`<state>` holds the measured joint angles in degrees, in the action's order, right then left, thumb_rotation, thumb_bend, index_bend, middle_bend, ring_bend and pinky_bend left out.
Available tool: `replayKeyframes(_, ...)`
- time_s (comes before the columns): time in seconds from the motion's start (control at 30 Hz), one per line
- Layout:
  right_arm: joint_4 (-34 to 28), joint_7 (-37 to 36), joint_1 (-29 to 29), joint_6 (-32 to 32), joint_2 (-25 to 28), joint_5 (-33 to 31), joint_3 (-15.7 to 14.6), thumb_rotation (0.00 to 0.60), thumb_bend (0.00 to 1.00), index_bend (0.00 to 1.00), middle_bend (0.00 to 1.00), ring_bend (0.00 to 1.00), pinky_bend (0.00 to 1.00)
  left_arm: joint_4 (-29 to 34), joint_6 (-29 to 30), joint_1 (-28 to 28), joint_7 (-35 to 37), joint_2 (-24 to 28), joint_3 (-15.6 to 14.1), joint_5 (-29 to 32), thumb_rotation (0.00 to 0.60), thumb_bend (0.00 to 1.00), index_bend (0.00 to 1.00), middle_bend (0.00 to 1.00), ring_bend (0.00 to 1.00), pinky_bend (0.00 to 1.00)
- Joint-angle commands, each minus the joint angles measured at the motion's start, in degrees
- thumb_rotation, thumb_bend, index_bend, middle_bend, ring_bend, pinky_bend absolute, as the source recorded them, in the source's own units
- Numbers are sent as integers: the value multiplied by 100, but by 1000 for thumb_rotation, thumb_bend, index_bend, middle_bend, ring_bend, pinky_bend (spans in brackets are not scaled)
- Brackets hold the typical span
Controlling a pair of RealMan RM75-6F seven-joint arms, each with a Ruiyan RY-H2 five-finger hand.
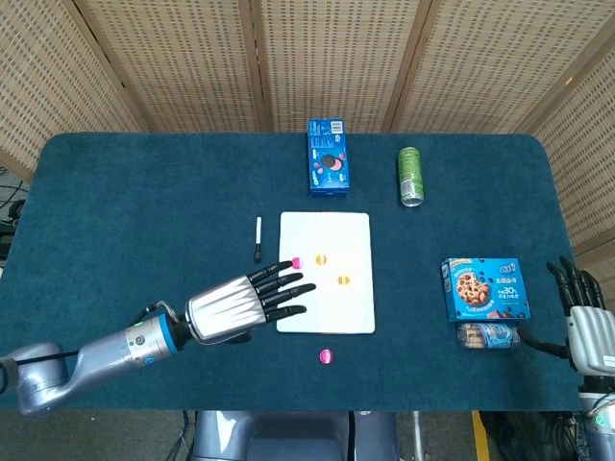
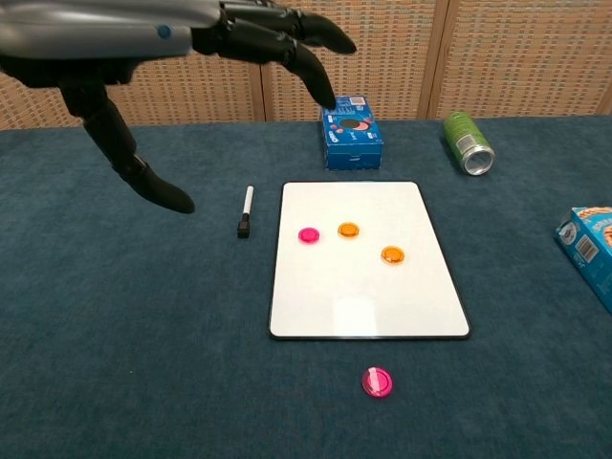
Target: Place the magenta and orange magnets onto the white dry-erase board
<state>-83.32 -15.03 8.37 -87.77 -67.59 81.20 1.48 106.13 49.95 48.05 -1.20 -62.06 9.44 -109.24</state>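
Left hand (image 1: 235, 305) empty, fingers spread, above whiteboard (image 1: 327, 307) edge. Risk: sweeping toward loose magenta magnet (image 2: 377, 382), knocking placed magnets off.

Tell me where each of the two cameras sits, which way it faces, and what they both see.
Head view: mounted high, looking steeply down on the table; shows the left hand with its forearm reaching toward the white board, and the right hand at the table's right edge.
Chest view: mounted lower, facing forward across the table toward the wicker screen; only the left hand shows, large and close at top left.
Shared: the board, its magenta magnet and two orange ones, the loose magenta magnet, marker, blue box, green can.
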Motion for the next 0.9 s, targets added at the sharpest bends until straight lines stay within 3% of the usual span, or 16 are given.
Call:
replayKeyframes(0.03,-115,83,-22,44,70,76,-13,600,0,0,0,0,6,-201,-317,279,-61,-471,-84,151,600,145,255,0,0,5)
replayKeyframes(0.17,-214,127,-68,60,132,84,31,600,0,0,0,0,6,-388,-432,447,-90,-843,-134,319,600,186,323,0,0,5)
replayKeyframes(0.9,-240,28,-206,223,193,97,246,600,0,0,0,0,6,-1714,-427,909,-404,-2444,-561,648,600,195,329,0,0,5)
